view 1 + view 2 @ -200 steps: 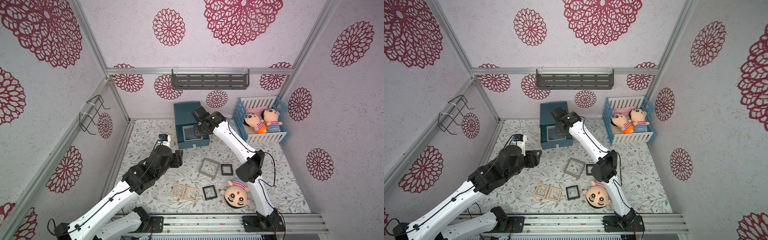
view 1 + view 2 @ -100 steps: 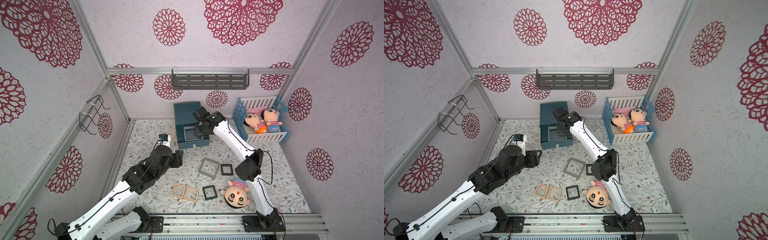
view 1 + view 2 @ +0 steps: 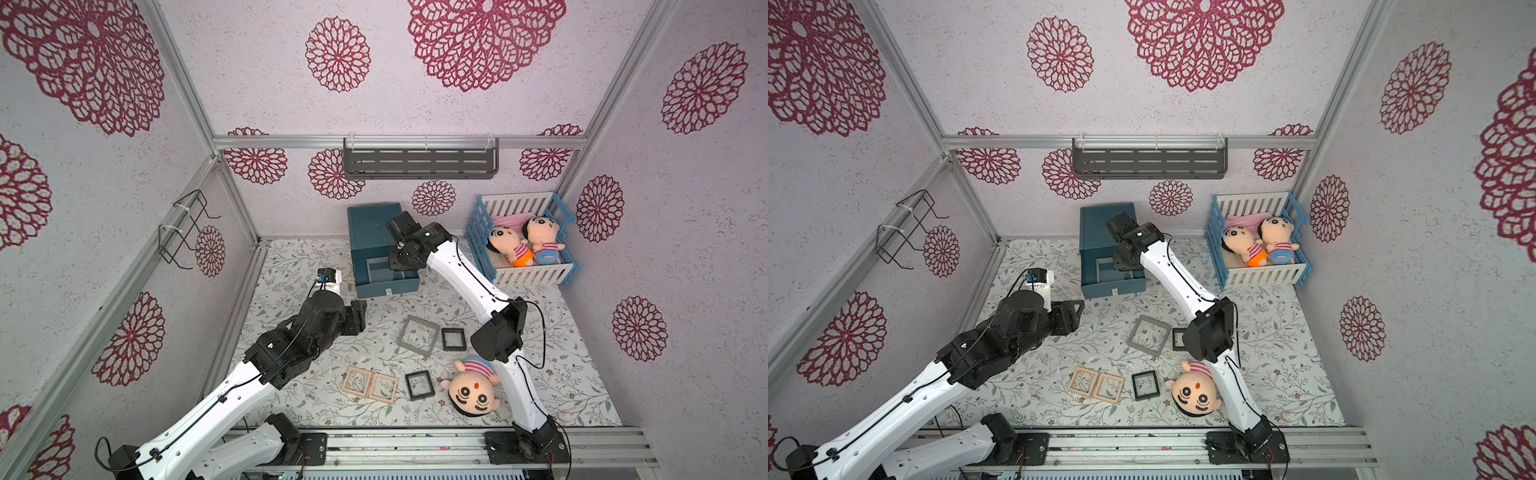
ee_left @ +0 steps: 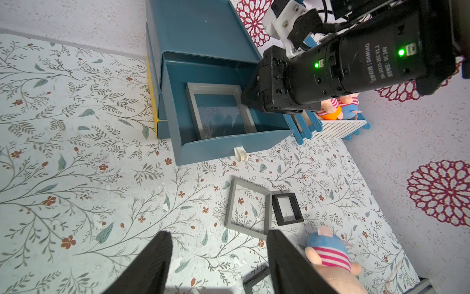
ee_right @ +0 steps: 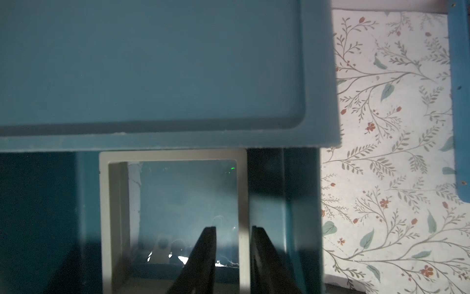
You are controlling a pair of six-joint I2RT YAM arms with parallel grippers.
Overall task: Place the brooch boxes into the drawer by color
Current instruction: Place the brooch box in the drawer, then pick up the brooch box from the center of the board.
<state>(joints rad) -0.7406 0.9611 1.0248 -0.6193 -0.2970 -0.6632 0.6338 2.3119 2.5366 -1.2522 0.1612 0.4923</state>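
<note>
Step in hand: depositing one grey brooch box (image 5: 173, 155), lying in the drawer (image 4: 229, 145) at frame centre. Right gripper (image 5: 233, 229) jaws stood apart astride its rail, unclamped. Left gripper (image 4: 218, 233) stood apart, empty. Next move, by judgement: retract, then fetch the second grey box (image 3: 417, 336).

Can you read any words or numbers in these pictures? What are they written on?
"DAMIAO": on the black motor of the right arm, seen in the left wrist view.
"DC24V": on the same motor.
"V1.1": the end of a longer code on the same motor; the start of that code is too blurred to read.
Small characters beside these lines: too small to read.
No other text can be read.
</note>
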